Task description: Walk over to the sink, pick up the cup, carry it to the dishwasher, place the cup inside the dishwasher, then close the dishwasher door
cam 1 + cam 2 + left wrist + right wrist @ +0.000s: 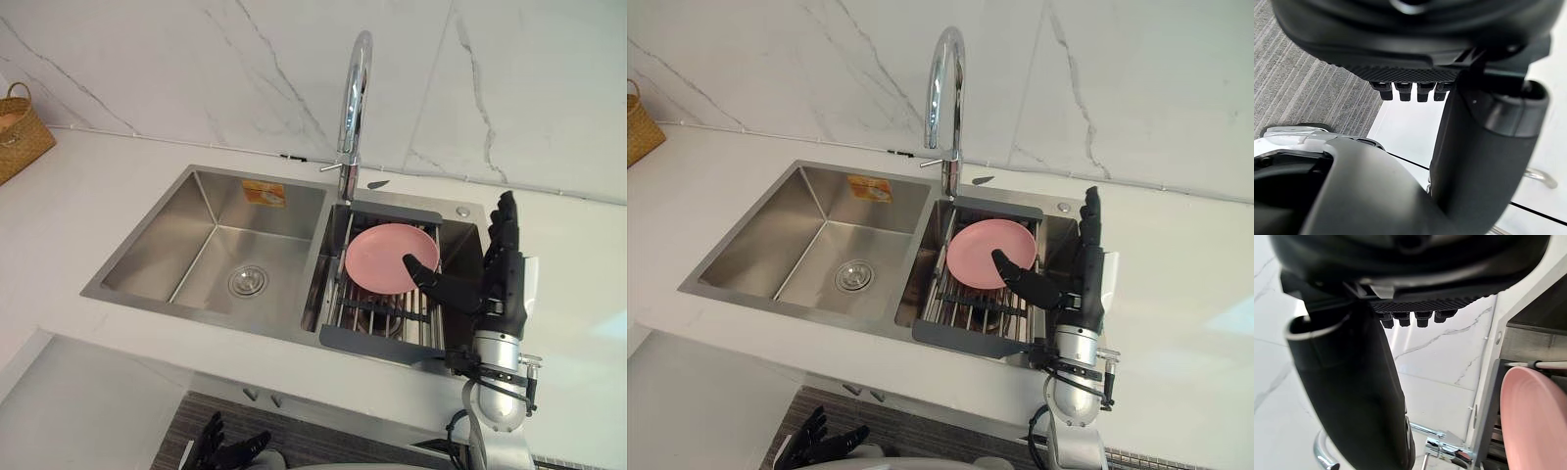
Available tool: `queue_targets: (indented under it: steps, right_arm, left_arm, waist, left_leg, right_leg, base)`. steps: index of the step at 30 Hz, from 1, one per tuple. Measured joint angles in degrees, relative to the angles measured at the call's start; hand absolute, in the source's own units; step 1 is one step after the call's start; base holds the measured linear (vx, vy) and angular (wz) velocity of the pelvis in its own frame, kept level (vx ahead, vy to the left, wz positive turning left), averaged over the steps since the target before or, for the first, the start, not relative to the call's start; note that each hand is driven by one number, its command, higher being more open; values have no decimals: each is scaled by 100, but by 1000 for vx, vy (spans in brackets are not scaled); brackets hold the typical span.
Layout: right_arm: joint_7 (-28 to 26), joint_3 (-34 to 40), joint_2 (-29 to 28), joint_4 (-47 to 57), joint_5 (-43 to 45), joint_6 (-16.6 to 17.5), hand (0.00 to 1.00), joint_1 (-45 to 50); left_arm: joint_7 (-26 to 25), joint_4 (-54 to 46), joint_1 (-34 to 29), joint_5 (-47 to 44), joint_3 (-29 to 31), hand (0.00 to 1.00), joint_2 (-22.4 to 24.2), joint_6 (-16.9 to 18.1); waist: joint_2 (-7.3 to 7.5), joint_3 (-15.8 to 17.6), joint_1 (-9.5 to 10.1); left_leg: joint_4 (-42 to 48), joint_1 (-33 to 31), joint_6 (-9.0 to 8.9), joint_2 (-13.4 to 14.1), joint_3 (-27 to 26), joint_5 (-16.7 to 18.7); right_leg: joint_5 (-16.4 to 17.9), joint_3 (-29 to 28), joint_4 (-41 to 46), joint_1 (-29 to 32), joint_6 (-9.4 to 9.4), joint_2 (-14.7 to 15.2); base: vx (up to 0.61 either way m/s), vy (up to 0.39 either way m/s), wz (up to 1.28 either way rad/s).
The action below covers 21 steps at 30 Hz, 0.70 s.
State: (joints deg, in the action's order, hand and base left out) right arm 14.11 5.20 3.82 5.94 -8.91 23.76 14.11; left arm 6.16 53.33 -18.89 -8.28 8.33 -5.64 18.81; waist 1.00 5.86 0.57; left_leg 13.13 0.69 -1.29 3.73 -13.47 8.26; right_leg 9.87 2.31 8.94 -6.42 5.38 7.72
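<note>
A pink plate [387,257] leans in a dark dish rack [377,338] set in the right basin of a steel sink [147,250]. Something pale lies under the plate between the rack's bars; I cannot tell what it is. My right hand [505,269] is raised at the rack's right edge, open, fingers straight and pointing away from me, thumb reaching over the plate's right side. The right wrist view has the plate [1537,421] at its right edge. My left hand [230,450] hangs low in front of the counter, open and holding nothing.
The left basin holds just a drain [248,281]. A tall chrome tap [355,98] stands behind the divider. A woven basket [20,132] sits on the white counter at the far left. Cabinet handles [260,395] show under the counter, above grey carpet [1303,88].
</note>
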Motion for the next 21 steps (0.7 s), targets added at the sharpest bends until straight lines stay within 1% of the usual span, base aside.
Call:
queue_targets:
  steps: [1,5,6,12,16,21]
  right_arm:
    - [31,1,6,-85,-34,-10,100,0]
    - [204,10,91,-644,-130,-236,100,0]
    - [133,7,189,-878,-201,-324,100,-6]
    - [114,8,195,-878,-196,-324,100,-6]
    - [-142,26,252,-878,-167,-325,100,-11]
    - [-418,71,294,-858,-128,-322,100,-42]
  left_arm:
    - [0,22,12,0,-5,100,-6,-7]
    - [-7,102,56,-13,-204,100,-118,-127]
    - [-4,111,71,-79,-599,100,-344,-353]
    - [-5,128,70,-78,-598,100,-342,-352]
    - [-10,217,72,-78,-581,100,-327,-310]
    - [-127,393,66,-76,-364,100,-226,-186]
  waist:
    - [1,-4,-8]
    - [-3,-18,-74]
    - [-6,-180,-149]
    - [-17,-191,-142]
    - [-34,-245,-137]
    - [-58,-279,-130]
  left_leg:
    - [-43,14,-11,-12,-10,-25]
    - [-398,106,-70,14,-10,-244]
    - [-1437,242,69,-257,396,-995]
    - [-1441,242,70,-257,398,-996]
    - [-1486,288,70,-231,407,-1021]
    - [-1681,439,55,-207,368,-1108]
  right_leg:
    - [-4,-13,-18,1,3,-11]
    - [-57,-40,-41,73,-7,-88]
    - [-520,-226,-390,345,37,-76]
    - [-521,-214,-391,343,37,-72]
    - [-533,-174,-414,283,57,-69]
    - [-608,-14,-542,164,91,-77]
  base:
    - [13,-26,-9]
    - [-12,-35,-2]
    - [0,0,0]
    - [0,0,0]
    - [0,0,0]
    - [-1,-1,1]
